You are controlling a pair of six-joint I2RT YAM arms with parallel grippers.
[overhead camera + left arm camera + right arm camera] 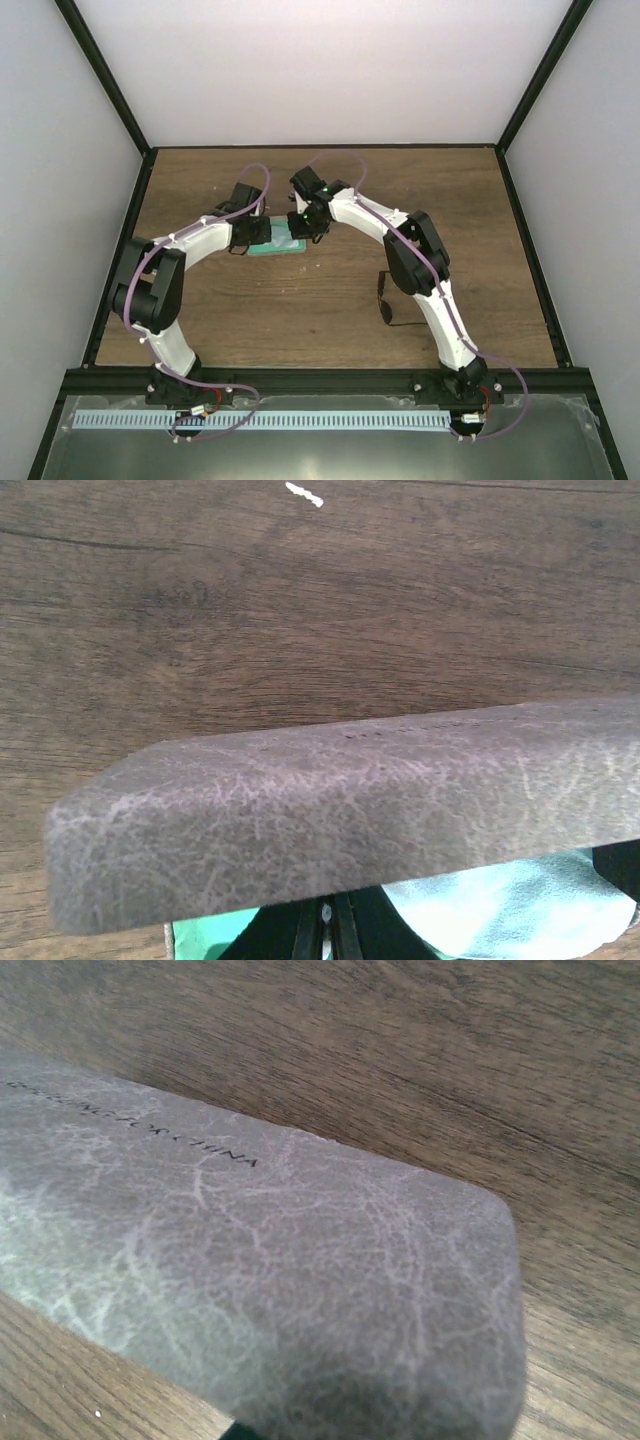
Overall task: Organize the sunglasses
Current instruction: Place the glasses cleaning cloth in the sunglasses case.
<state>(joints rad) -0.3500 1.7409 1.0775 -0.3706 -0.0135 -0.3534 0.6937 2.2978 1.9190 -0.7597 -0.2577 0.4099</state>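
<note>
The sunglasses [385, 300] lie on the wooden table beside my right arm's forearm, partly hidden by it, away from both grippers. The grey case [283, 245] with its green inside sits mid-table between my grippers. My left gripper [256, 233] is at its left end. In the left wrist view the fingers [310, 935] stand pressed together under the grey lid [340, 810], seemingly pinching its edge. My right gripper [306, 222] is at the case's right end. The lid [280, 1270] fills its wrist view and hides its fingers.
A light blue cloth [520, 900] lies in the green case interior [205, 942] under the lid. Black frame rails [520, 250] border the table on left, right and back.
</note>
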